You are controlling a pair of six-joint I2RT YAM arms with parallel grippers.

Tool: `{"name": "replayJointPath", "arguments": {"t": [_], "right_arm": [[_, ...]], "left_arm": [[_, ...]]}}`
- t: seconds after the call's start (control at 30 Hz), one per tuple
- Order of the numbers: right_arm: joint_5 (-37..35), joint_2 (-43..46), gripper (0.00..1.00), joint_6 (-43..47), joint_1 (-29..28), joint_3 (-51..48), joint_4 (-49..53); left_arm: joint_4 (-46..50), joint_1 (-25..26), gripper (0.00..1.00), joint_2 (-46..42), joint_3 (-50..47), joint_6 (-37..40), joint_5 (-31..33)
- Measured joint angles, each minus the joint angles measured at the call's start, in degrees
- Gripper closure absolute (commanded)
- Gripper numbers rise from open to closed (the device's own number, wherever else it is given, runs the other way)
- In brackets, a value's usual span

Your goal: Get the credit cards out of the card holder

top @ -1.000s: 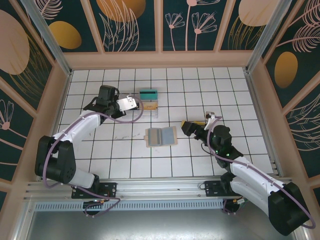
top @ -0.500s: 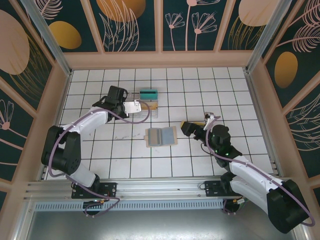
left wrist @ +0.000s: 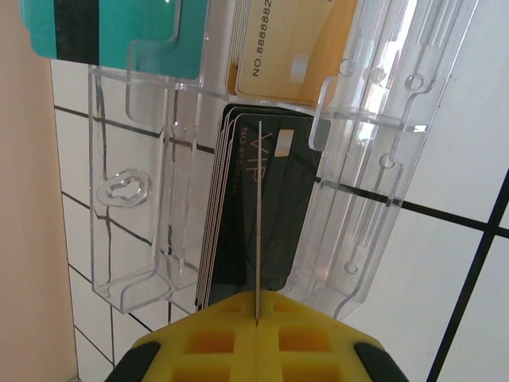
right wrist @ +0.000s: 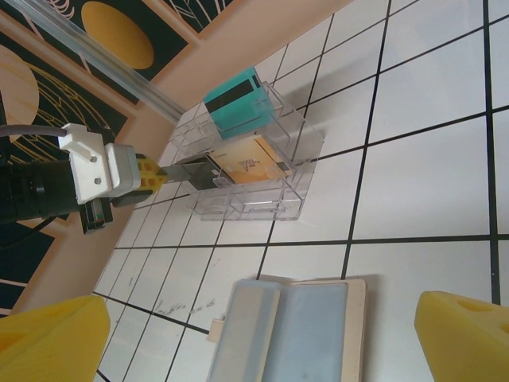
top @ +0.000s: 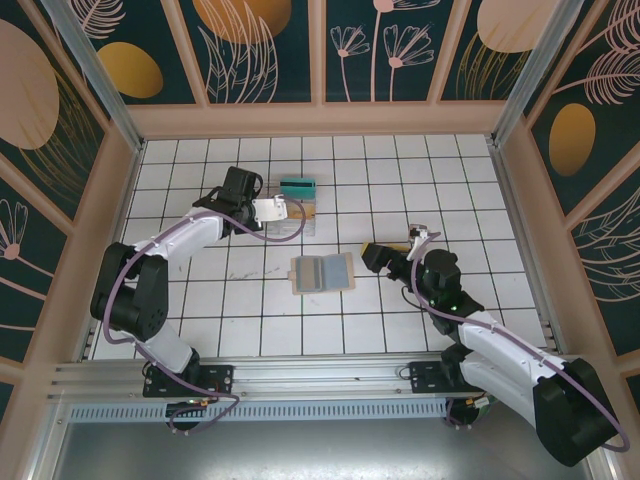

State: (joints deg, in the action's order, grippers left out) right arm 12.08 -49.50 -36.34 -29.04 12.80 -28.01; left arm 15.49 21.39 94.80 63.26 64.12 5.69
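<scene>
Shows a clear, rigid plastic compartment tray (top: 288,228) (left wrist: 127,239) (right wrist: 266,208) on glossy white tiles (top: 200,300) — teal cards (top: 298,187) (left wrist: 103,28) (right wrist: 235,107) in one slot, tan-gold cards (left wrist: 294,48) (right wrist: 248,163) in the next, stacked black VIP cards (left wrist: 274,207) in a third. Finds the left gripper (top: 272,208) (left wrist: 257,318) (right wrist: 151,177) pinched tight on one thin black card (left wrist: 258,239) (right wrist: 191,171), edge-on at that stack. Catches the right gripper (top: 395,245) (right wrist: 254,330) spread wide beside the card holder (top: 322,271) (right wrist: 286,330) — tan-rimmed, flat, grey-blue pockets up, near the tray.
</scene>
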Motion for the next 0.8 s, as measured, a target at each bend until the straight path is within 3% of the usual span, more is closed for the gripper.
{"name": "replayJointPath", "arguments": {"t": [0.3, 0.4, 0.53, 0.73, 0.8], "right_arm": [[0.0, -0.2, 0.01, 0.0, 0.0, 0.02, 0.0], [0.0, -0.33, 0.01, 0.0, 0.0, 0.02, 0.0], [0.02, -0.83, 0.01, 0.0, 0.0, 0.07, 0.0], [0.02, -0.92, 0.01, 0.0, 0.0, 0.11, 0.0], [0.02, -0.92, 0.01, 0.0, 0.0, 0.11, 0.0]], "left_arm": [[0.28, 0.28, 1.0, 2.62, 1.2, -0.02, 1.79], [0.26, 0.61, 0.95, 2.82, 1.33, -0.02, 2.34], [0.2, 0.92, 0.76, 4.13, 1.86, 0.04, 2.73], [0.11, 1.25, 0.72, 6.27, 2.38, -0.55, 4.22], [-0.13, 1.25, 0.65, 6.91, 2.8, -0.92, 4.94]]}}
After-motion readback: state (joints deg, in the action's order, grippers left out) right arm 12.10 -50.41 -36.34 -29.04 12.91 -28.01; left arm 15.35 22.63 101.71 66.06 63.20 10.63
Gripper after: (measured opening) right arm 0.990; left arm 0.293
